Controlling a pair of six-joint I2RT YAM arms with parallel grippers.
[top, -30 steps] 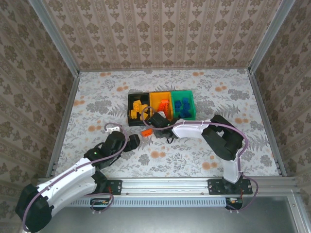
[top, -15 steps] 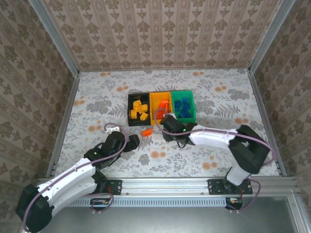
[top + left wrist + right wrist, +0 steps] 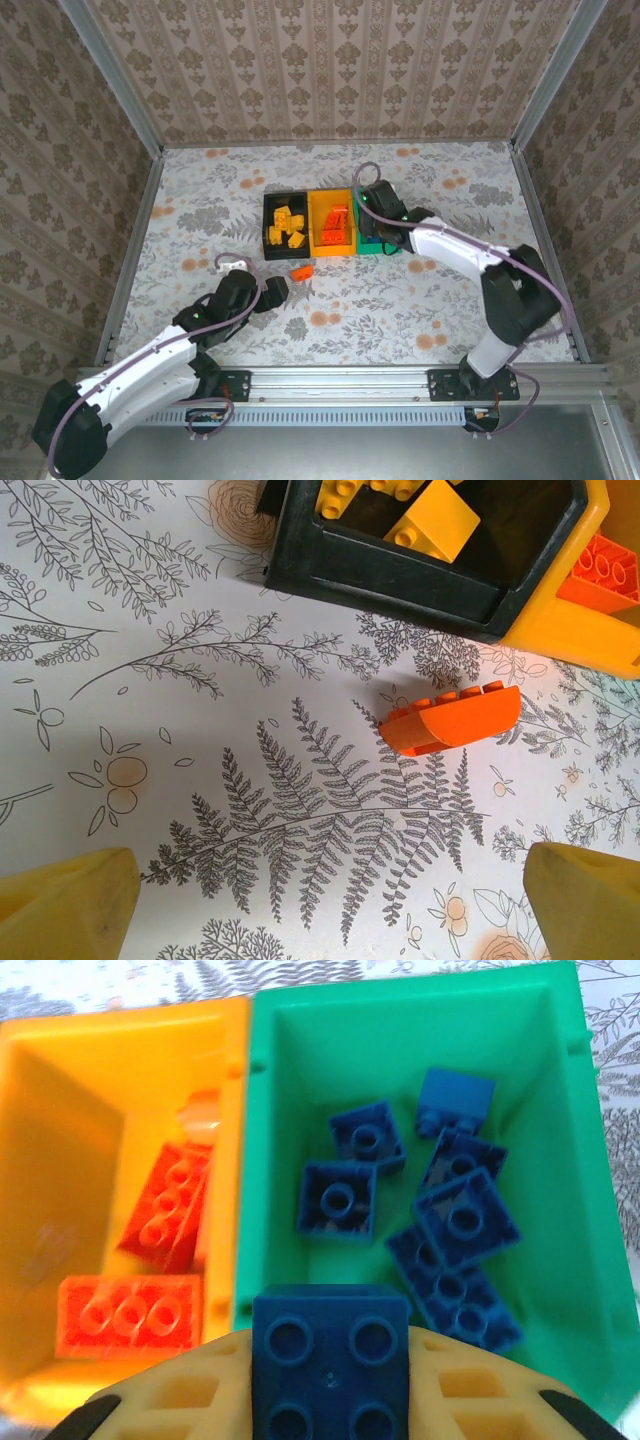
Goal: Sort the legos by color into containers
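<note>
Swinging back from the worktop (image 3: 200,780) to above the green bin (image 3: 560,1110), the right gripper (image 3: 378,212) now clamps a blue brick (image 3: 330,1360) over its blue bricks (image 3: 340,1200), leaving one orange brick (image 3: 452,720) loose just off the black bin (image 3: 400,575) near the wide-open left gripper (image 3: 320,900).

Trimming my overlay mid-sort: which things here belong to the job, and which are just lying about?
Job: blue brick held over the green bin; loose red-orange brick on the table; black bin and orange-yellow bin.
Lying about: nothing.
</note>
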